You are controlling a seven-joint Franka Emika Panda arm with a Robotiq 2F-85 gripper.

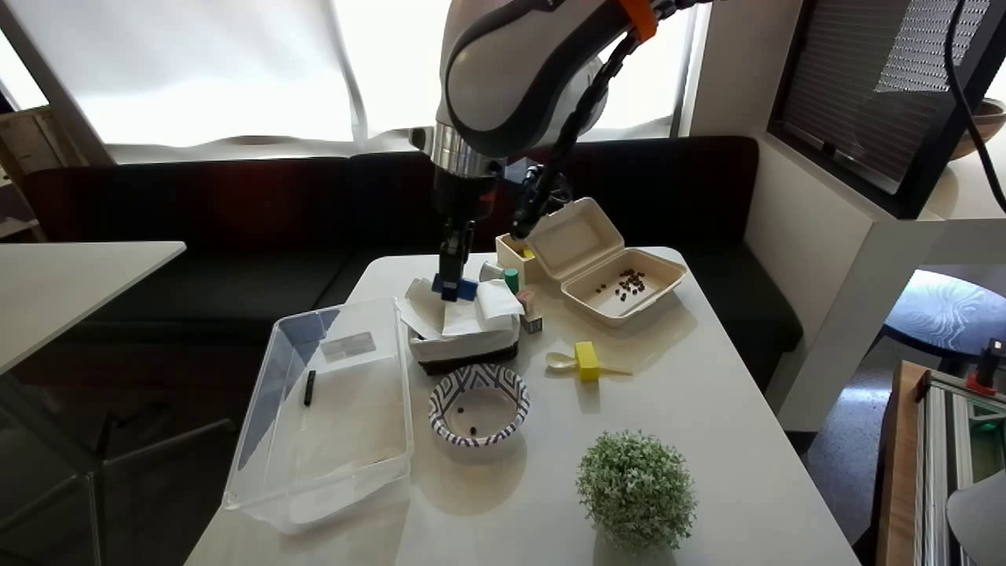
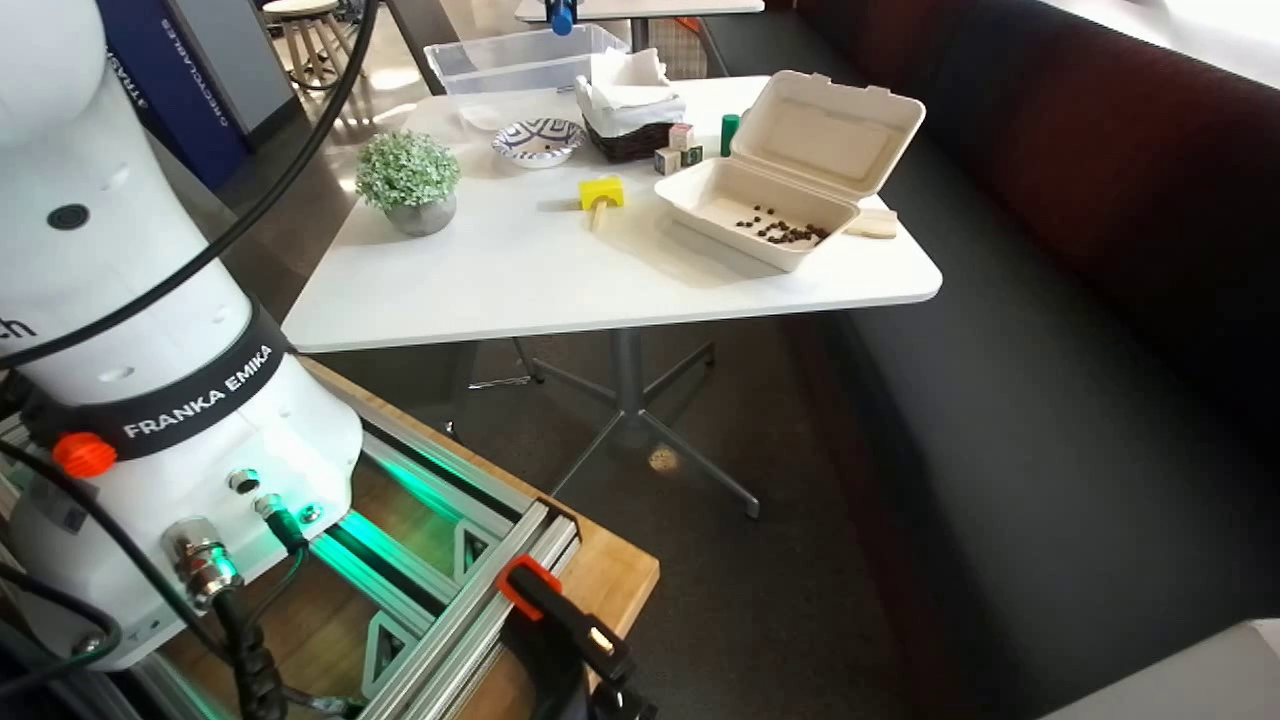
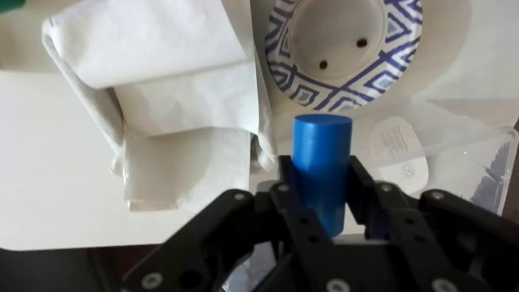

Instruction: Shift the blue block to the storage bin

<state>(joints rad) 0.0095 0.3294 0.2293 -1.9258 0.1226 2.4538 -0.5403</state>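
The blue block (image 3: pixel 322 136) is a bright blue cylinder. My gripper (image 3: pixel 321 170) is shut on it, with a finger on either side, and its end sticks out past the fingertips. In an exterior view the gripper (image 1: pixel 451 288) holds the block (image 1: pixel 468 290) up, seen over the napkin basket. It also shows at the top edge of an exterior view (image 2: pixel 562 18). The storage bin (image 1: pixel 405 393) is a clear tub at the table's side, with a small black object inside. The bin (image 2: pixel 500 72) shows at the table's far end, and partly at the right of the wrist view (image 3: pixel 450 162).
A basket with white napkins (image 1: pixel 464 346) stands beside the bin. A patterned bowl (image 1: pixel 479 405) holds dark bits. A yellow block (image 1: pixel 586 362) lies by a spoon. An open food box (image 1: pixel 621 287), small wooden blocks (image 1: pixel 531 314) and a plant (image 1: pixel 637 487) are also on the table.
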